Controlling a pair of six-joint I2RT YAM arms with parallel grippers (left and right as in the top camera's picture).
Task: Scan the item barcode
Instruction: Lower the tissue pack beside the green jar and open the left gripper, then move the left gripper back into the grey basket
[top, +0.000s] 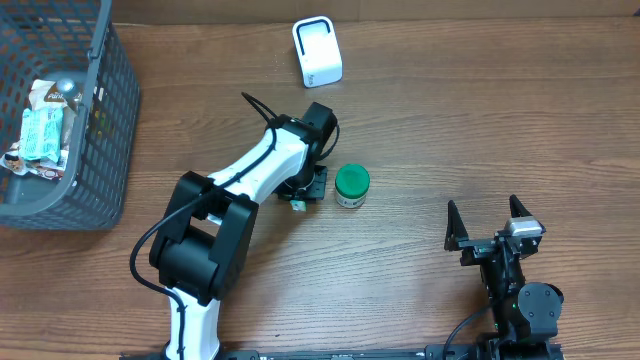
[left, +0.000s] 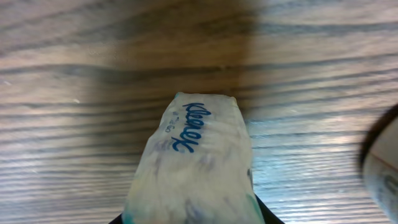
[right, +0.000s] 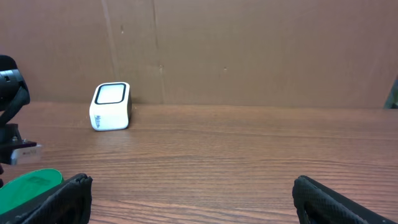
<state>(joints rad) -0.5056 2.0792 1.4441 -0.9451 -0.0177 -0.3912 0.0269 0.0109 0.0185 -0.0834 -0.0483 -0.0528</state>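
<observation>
The item is a pale Kleenex tissue pack (left: 194, 162) with blue lettering, and it fills the lower middle of the left wrist view. My left gripper (top: 304, 194) is shut on it, low over the wood at the table's centre. From overhead only a small green-and-white corner of the pack (top: 298, 206) shows under the gripper. The white barcode scanner (top: 317, 52) (right: 111, 106) stands at the back of the table, well beyond the pack. My right gripper (top: 490, 226) (right: 193, 185) rests open near the front right with nothing between its fingers.
A green-lidded jar (top: 351, 186) (right: 30, 186) stands just right of my left gripper. A grey mesh basket (top: 112, 110) holding packaged items sits at the far left. A brown cardboard wall (right: 249, 50) closes off the back.
</observation>
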